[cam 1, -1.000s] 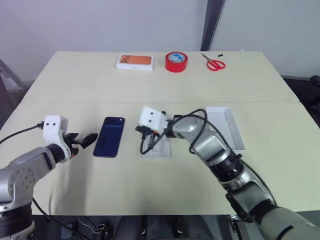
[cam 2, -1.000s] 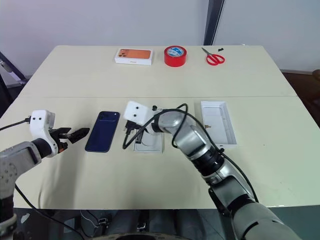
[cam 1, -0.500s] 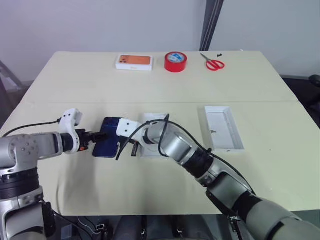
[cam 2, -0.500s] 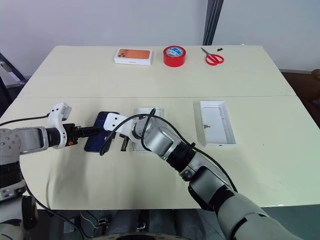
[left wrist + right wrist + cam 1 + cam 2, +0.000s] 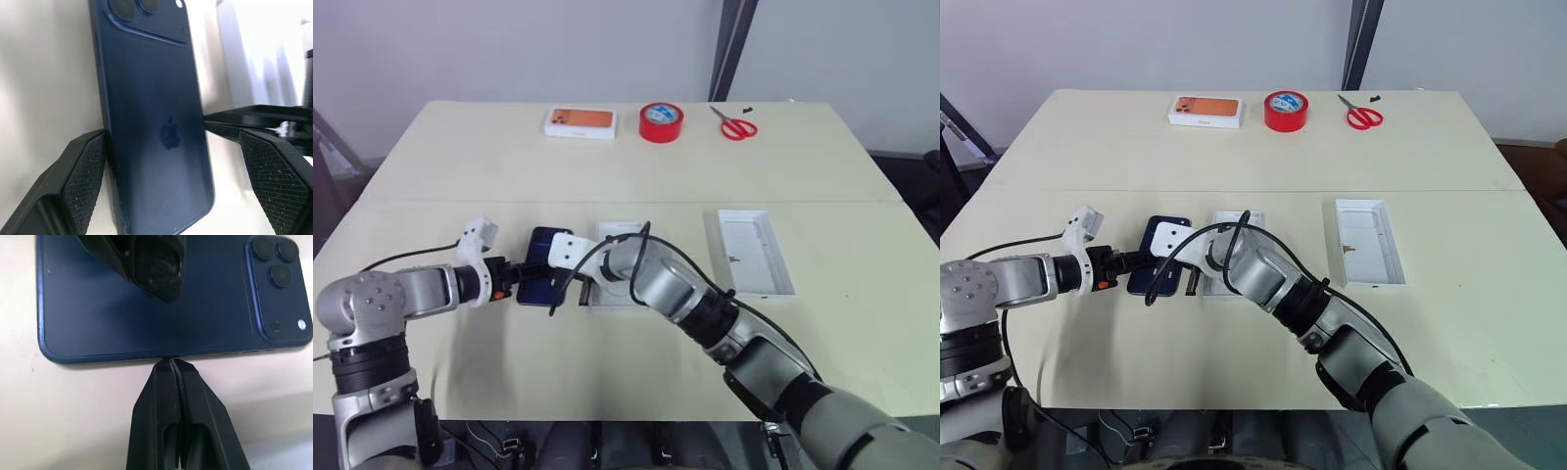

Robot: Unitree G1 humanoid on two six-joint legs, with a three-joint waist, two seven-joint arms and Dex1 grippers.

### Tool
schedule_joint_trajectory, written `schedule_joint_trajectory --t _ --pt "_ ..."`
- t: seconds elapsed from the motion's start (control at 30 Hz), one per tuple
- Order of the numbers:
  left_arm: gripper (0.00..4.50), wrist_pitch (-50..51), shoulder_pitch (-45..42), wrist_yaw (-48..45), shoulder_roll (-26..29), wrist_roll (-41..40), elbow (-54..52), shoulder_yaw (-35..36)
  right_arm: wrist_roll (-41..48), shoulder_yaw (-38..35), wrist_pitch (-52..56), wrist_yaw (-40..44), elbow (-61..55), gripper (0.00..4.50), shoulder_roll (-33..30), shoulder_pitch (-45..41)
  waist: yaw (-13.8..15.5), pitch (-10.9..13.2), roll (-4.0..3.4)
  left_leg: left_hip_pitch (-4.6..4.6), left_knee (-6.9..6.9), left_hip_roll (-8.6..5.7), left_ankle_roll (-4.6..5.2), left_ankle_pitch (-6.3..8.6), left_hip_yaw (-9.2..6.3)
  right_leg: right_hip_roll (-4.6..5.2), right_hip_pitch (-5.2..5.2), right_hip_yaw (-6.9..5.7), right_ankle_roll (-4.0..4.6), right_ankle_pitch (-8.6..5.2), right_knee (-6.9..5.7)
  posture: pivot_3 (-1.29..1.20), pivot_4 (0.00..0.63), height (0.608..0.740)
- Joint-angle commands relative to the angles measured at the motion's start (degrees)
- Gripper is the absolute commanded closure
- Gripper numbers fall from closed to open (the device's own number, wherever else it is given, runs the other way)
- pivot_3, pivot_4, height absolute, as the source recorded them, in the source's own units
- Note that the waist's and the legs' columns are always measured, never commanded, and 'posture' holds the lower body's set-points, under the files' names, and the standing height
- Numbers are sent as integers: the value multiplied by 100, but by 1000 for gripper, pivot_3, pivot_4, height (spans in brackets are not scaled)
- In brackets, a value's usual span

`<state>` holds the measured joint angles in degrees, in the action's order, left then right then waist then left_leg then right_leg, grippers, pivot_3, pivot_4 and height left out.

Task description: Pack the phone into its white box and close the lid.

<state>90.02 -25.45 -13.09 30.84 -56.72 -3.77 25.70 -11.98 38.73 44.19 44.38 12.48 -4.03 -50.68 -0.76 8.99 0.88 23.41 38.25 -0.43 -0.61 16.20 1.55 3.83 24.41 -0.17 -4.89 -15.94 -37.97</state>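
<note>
On the table (image 5: 460,166), the phone (image 5: 543,279) lies flat, camera side up, just left of the white box (image 5: 619,233). Left gripper (image 5: 166,161): fingers spread wide, straddling the phone's near end. Right gripper (image 5: 172,363): fingers pressed together, tips touching the phone's long edge. Lid (image 5: 754,253): well apart, to the right.

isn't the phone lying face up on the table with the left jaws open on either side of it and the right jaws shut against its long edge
Not quite: the phone lies face down, not face up. The left wrist view shows its back, with the camera block and logo. The rest holds: it lies on the table, the left gripper has its jaws open on either side of it, and the right gripper has its jaws shut against its long edge.
</note>
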Motion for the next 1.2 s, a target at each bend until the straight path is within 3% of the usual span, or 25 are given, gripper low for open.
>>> schedule_joint_trajectory --t 0.03,0.3,0.4,0.57,0.7,0.87,0.97,1.0,1.2 --pt "136 248 37 267 -205 -711 241 -70 18 -38 -8 23 -257 4477 33 -7 -6 -1 1 0 0 0 0 0 0 0 0 0 0 0 0 0 150 725" --pt "136 248 -71 1118 -214 -1291 643 498 1 -47 39 45 -406 4477 -14 49 -40 0 3 0 0 0 0 0 0 -1 2 0 0 0 0 0 150 725" --pt "927 248 7 1358 -164 -1558 609 642 -3 -54 66 64 -507 4500 -56 66 -46 0 4 0 0 0 -1 -1 0 -1 4 0 0 0 0 0 150 725" --pt "3413 248 71 1728 -189 -1999 572 864 22 -137 168 98 -821 4500 -177 34 -51 3 8 3 -1 1 -5 -3 0 -2 9 0 0 0 -1 0 150 725" --pt "3413 164 181 2138 -237 -2468 614 1170 119 -250 411 248 -1342 4500 -362 8 -49 3 8 4 -1 2 -5 -3 0 -2 10 0 0 0 -1 0 150 725" --pt "3413 -140 486 2615 -207 -3125 582 1038 292 -423 560 358 -1875 4500 -570 37 -46 3 9 4 -2 2 -4 -2 -1 -2 11 0 0 0 -1 0 150 725" --pt "4330 -414 652 2854 -153 -3511 558 824 441 -579 657 415 -2140 4500 -738 97 -31 1 14 5 -2 2 -4 -2 -1 -2 10 0 0 0 1 0 150 725" --pt "4441 -525 708 2931 -115 -3667 550 741 482 -618 683 424 -2211 4500 -805 118 -34 1 14 4 -2 2 -4 -2 -2 -1 6 0 0 0 2 0 150 725" --pt "4441 -1503 1064 3249 42 -4844 289 345 766 -973 702 583 -2789 4500 -1478 357 -31 2 14 5 -2 2 -4 -2 -2 0 7 1 1 -1 6 0 150 725"
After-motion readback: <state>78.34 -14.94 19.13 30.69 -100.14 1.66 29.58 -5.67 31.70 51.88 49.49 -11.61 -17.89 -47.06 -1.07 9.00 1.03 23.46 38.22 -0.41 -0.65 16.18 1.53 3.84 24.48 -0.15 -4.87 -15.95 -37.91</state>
